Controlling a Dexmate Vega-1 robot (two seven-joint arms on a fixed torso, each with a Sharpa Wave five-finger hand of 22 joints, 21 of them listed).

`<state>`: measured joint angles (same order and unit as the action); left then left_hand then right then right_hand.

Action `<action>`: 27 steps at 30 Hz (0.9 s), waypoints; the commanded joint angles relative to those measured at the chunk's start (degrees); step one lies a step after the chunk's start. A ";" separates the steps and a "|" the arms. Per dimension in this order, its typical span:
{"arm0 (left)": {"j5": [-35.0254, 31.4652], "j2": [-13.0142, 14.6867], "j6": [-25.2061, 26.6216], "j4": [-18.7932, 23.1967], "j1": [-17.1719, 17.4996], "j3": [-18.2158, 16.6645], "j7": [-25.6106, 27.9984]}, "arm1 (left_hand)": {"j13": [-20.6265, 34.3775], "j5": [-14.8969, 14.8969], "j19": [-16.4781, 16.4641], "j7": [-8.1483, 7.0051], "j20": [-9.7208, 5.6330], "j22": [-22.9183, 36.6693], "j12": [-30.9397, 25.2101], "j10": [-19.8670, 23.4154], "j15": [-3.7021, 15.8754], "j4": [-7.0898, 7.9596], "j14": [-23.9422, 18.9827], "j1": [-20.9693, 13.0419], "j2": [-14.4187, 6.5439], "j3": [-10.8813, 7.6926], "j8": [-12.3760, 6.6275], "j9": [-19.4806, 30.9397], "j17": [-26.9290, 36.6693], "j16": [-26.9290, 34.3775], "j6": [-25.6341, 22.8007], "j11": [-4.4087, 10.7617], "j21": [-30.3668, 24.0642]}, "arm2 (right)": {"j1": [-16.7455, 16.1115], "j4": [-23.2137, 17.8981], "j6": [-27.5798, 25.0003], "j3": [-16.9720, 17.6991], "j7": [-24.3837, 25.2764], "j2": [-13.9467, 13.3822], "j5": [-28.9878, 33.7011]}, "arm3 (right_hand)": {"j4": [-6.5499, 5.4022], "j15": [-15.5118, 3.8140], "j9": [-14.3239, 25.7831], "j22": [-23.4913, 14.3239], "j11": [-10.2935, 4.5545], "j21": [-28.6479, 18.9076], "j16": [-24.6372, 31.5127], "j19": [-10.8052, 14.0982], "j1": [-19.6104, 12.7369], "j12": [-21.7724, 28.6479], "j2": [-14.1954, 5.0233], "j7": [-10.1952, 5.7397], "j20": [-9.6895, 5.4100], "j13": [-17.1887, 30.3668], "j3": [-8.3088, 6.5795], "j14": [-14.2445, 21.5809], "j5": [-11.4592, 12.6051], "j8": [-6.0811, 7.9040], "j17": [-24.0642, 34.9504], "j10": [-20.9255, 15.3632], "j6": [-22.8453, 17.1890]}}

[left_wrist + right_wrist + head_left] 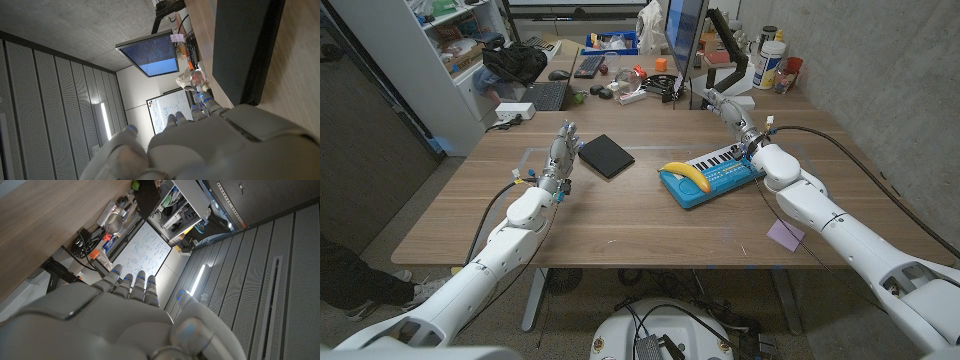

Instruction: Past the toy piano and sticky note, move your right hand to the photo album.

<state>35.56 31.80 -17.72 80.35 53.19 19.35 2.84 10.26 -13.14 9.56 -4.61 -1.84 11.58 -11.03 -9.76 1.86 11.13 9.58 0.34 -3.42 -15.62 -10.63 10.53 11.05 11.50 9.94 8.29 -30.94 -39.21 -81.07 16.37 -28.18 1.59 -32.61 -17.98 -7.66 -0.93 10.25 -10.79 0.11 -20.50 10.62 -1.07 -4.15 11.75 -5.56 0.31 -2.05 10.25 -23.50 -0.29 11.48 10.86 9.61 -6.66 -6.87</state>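
Fingers straight and apart, the right hand (725, 107) holds nothing, upper right of centre, just above the toy piano (712, 176) carrying a banana (685, 173). Lower right on the counter (620, 215) lies the sticky note (785, 233). Left of centre, the photo album (606, 155) lies beside the open, empty left hand (560, 152).

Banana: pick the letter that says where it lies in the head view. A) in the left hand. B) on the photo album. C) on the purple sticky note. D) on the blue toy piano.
D: the banana lies across the left end of the toy piano, apart from the photo album and sticky note.
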 commanded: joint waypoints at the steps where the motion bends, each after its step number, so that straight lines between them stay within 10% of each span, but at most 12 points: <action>1: 0.02 -0.15 -0.12 0.34 0.32 -0.23 0.40 | 0.27 -0.34 18.15 0.12 -4.47 0.20 -0.17 -18.32 3.97 0.09 22.49 0.00 -6.75 0.20 -0.24 0.09 0.23 0.49 19.59 -0.07 -0.39 | 1.21 -0.31 -0.29 -0.85 -0.34 -0.19 3.02 | 0.33 -0.28 0.34 -0.11 0.10 0.02 -0.17 0.34 -0.66 0.35 -4.23 -0.15 -4.15 0.12 -0.19 0.36 -0.16 0.43 0.10 -0.46 -0.54; 27: -0.01 0.01 -0.83 1.38 1.49 -0.83 1.16 | 0.27 -0.41 18.13 0.20 -4.41 0.19 -0.20 -18.26 3.94 0.09 22.44 -0.03 -6.83 0.30 -0.28 0.09 0.21 0.51 19.40 -0.12 -0.43 | 4.71 -0.61 -0.35 -3.31 -0.56 0.16 9.09 | 0.42 -0.47 0.38 -0.12 -0.18 0.25 -0.20 0.47 -0.97 0.25 -4.39 -0.43 -4.27 0.12 -0.38 0.48 -0.18 0.65 0.08 -0.47 -1.57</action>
<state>35.53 31.76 -18.19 81.25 53.96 18.91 3.61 10.26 -13.14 9.56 -4.62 -1.84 11.58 -11.02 -9.76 1.86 11.14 9.58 0.34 -3.42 -15.63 -10.63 10.52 11.05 11.50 9.94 8.29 -31.05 -36.32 -81.94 16.15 -30.35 1.21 -32.82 -12.77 -7.42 -1.25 10.54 -10.79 0.11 -20.51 10.62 -0.81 -4.57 11.75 -5.75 -0.21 -1.79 10.25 -23.73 0.02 11.48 11.19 9.61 -6.65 -7.80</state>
